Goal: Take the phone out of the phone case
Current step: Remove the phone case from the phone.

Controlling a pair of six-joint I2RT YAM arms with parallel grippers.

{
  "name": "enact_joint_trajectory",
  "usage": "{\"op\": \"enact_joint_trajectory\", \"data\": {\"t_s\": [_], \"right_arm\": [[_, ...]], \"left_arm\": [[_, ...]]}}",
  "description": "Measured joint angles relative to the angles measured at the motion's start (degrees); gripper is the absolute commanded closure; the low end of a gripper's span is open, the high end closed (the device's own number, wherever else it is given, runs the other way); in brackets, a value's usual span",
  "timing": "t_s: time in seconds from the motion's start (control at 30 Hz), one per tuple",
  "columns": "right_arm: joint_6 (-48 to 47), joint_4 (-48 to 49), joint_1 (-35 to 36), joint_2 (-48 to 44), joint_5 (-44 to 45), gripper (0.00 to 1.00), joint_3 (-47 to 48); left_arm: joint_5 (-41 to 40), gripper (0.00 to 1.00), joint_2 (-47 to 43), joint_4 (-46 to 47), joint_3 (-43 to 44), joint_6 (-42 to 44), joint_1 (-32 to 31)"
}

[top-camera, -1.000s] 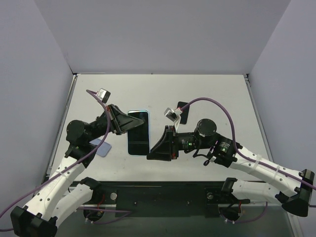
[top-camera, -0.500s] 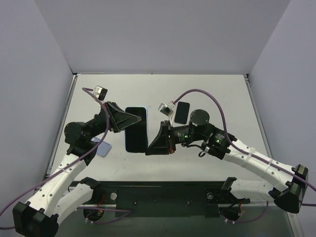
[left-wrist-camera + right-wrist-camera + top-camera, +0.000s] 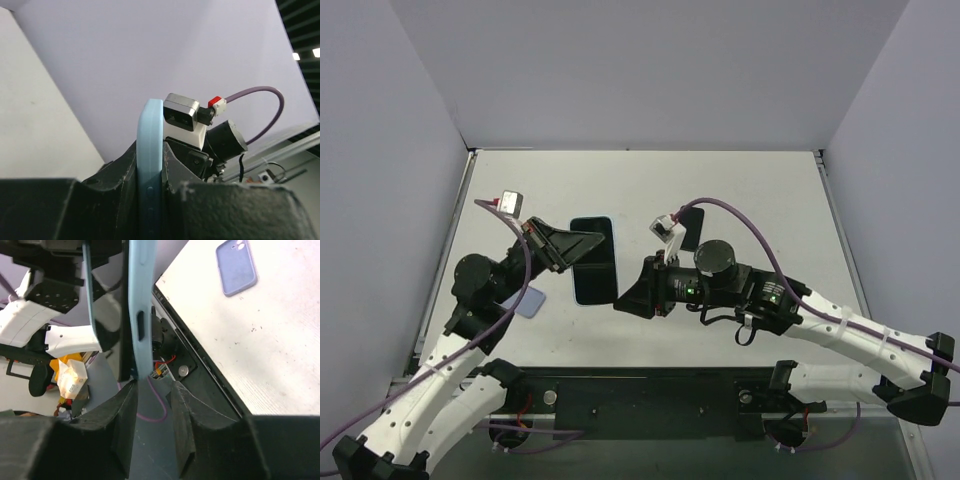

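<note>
1. The phone (image 3: 593, 260) is left of centre in the overhead view, dark screen up. It is seated in its light blue case (image 3: 151, 135), whose rim shows around the phone's edge.
2. The left claw (image 3: 592, 242) reaches in from the left of the overhead view and meets the upper part of the phone.
3. Left claw state: clamped on the case. In the left wrist view the case stands edge-on between the two black fingers (image 3: 120, 172), and both fingers press against its sides.
4. The right claw (image 3: 622, 303) reaches in from the right and sits at the lower right corner of the phone.
5. Right claw state: fingers (image 3: 185, 420) apart. In the right wrist view the blue case edge (image 3: 137, 315) runs down beside the left-of-frame finger, and a gap shows on its other side (no clamping is visible).
6. The phone does not touch the table (image 3: 760, 190).
7. A second phone (image 3: 692, 222), dark, lies flat on the table right of centre, partly hidden by the right arm's camera block.
8. A lilac case (image 3: 528, 301) lies flat on the table at lower left, well apart from the held phone. The same lilac case (image 3: 236, 266) shows at upper right in the right wrist view.
</note>
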Motion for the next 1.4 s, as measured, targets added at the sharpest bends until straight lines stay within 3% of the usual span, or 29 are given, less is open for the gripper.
{"op": "enact_joint_trajectory", "data": {"t_s": [0.1,0.23,0.53,0.77,1.4], "right_arm": [[1.33,1.49,-1.07,-2.80,0.70,0.64,-3.91],[5.88,5.16,-2.97,-6.75,1.44,0.64,-9.16],[17.40,23.26,-2.25,-7.02,-2.03,0.80,-12.28],[20.68,28.79,-1.84,-5.20,-3.17,0.79,-13.03],[21.49,31.23,-1.51,-2.86,-3.61,0.75,-14.12]], "left_arm": [[-5.35,1.00,-5.29,-10.14,0.07,4.85,-1.16],[-9.14,1.00,-9.55,-14.86,0.11,7.82,-2.14],[-12.70,1.00,-9.07,-17.88,0.11,9.31,-2.14],[-13.84,1.00,-9.07,-18.60,0.11,9.31,-2.14],[-16.48,1.00,-10.34,-15.63,-1.25,5.55,-1.81]]}}
